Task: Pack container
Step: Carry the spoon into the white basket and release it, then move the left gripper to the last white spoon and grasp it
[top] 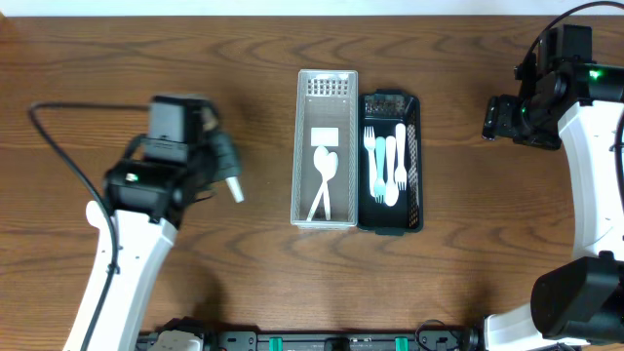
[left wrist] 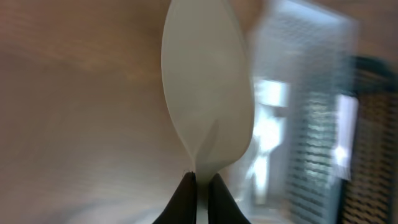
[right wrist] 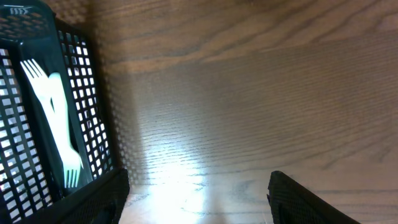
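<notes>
Slippage threatens the spoon (left wrist: 208,93), pinched only at its thin neck by the clenched left fingers (left wrist: 180,202) above the bench (top: 97,58) left of the white tray (top: 295,146), so it may twist or drop short; right fingers (right wrist: 102,199) hang released.
</notes>
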